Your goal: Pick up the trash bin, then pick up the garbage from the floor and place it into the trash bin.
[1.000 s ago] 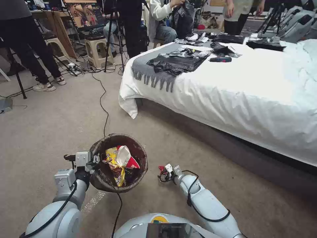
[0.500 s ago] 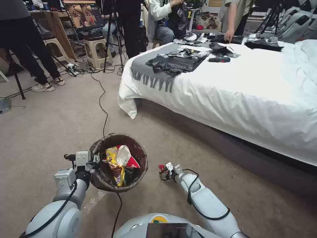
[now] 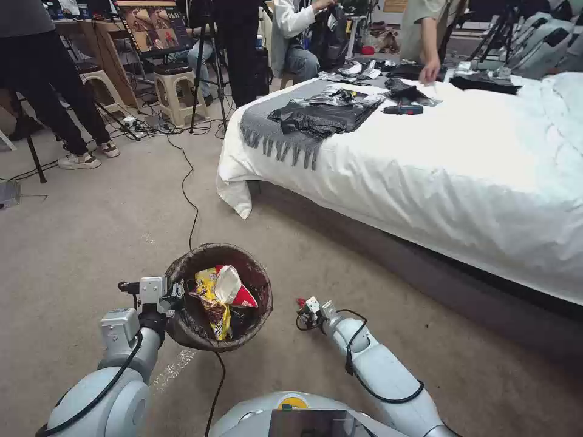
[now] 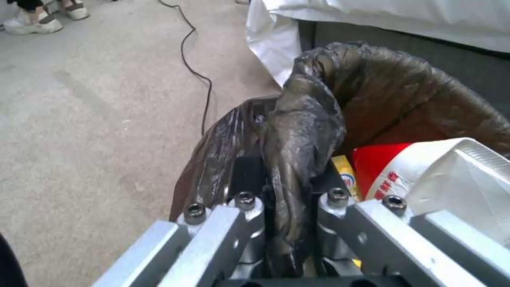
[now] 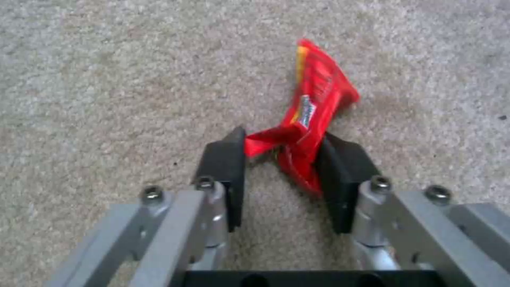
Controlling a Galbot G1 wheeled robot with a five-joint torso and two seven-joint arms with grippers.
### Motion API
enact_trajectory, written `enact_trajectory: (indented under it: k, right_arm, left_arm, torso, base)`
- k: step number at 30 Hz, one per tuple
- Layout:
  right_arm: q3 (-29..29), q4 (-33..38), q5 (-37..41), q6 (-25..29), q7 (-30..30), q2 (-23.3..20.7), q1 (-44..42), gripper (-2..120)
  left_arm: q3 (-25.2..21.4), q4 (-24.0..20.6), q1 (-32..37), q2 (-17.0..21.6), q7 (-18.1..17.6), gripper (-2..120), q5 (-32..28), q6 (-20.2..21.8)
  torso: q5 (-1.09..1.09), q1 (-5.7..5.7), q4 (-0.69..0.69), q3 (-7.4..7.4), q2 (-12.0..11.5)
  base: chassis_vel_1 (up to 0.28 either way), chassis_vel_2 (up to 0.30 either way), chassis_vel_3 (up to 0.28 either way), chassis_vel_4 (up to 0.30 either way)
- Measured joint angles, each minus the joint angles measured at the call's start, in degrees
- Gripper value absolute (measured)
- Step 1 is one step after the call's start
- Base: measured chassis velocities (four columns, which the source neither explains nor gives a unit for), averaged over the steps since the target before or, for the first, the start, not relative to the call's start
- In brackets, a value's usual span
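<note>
While the left gripper [image 3: 173, 295] clamped the bin [image 3: 261, 294] at its rim, jaws closed tight on the folded dark bag [image 4: 297, 131] at about nine o'clock on that rim, the bin hung off the carpet [image 3: 91, 230] in front of the robot's left side. Inside it sat a yellow wrapper [image 3: 209, 297] and a red-white carton [image 3: 234, 290], the carton pressed close to the gripped edge in the left wrist view.

Over at three o'clock from the bin, just beside it, the right gripper [image 3: 303, 311] sat low near the carpet. Its jaws stood partly closed with a red wrapper [image 5: 310, 119] lying between the black pads [image 5: 226, 171]; the wrapper's crumpled tail was between them, not yet gripped, and its free end stuck out ahead. Whether that end touched the carpet was hard to call, probably touching. A black cable [image 3: 188, 194] ran away at twelve o'clock past the bed [image 3: 455, 176].
</note>
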Motion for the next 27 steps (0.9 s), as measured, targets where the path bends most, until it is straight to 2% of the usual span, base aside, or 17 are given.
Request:
enact_trajectory:
  k: [2, 4, 6, 10, 20, 27]
  right_arm:
    - [0.0, 0.1, 0.0, 0.0, 0.0, 0.0, 0.0, 27]
    - [0.0, 0.5, -0.2, 0.0, -0.1, -0.1, -0.2, 18]
    - [0.0, 0.7, -0.3, 0.0, -0.1, -0.2, -0.2, 17]
    - [0.1, 1.6, -0.5, 0.0, -0.3, -0.3, -0.5, 0]
    - [0.7, 2.9, -1.0, 0.3, -0.3, -0.7, -1.2, 0]
    - [2.3, 7.4, -0.8, 1.2, 0.7, -1.8, -2.4, 0]
  left_arm:
    - [0.0, 0.0, 0.0, 0.0, 0.0, 7, 0.0, 0.0]
    - [0.0, 0.0, 0.0, 0.0, 0.0, 7, 0.0, 0.0]
    - [0.0, 0.0, 0.0, -0.1, 0.0, 7, 0.0, 0.0]
    - [0.1, 0.0, 0.0, -0.1, 0.0, 7, 0.0, 0.0]
    - [0.3, 0.0, 0.2, -0.2, 0.1, 7, 0.2, -0.1]
    - [0.5, 0.0, 0.5, -0.4, 0.1, 7, 0.6, -0.1]
  torso:
    - [0.00, 0.00, 0.00, 0.00, 0.0]
    - [0.01, 0.00, 0.00, 0.01, 0.0]
    - [-0.01, 0.00, 0.00, 0.01, 0.0]
    - [0.00, 0.00, 0.00, 0.02, 0.0]
    - [-0.01, 0.00, -0.01, 0.02, 0.0]
    - [-0.02, 0.00, -0.02, 0.01, 0.0]
  base:
    - [0.000, 0.000, 0.000, 0.000]
    - [0.000, 0.000, 0.000, 0.000]
    - [0.000, 0.000, 0.000, 0.000]
    - [0.000, 0.000, 0.000, 0.000]
    - [0.000, 0.000, 0.000, 0.000]
    - [0.000, 0.000, 0.000, 0.000]
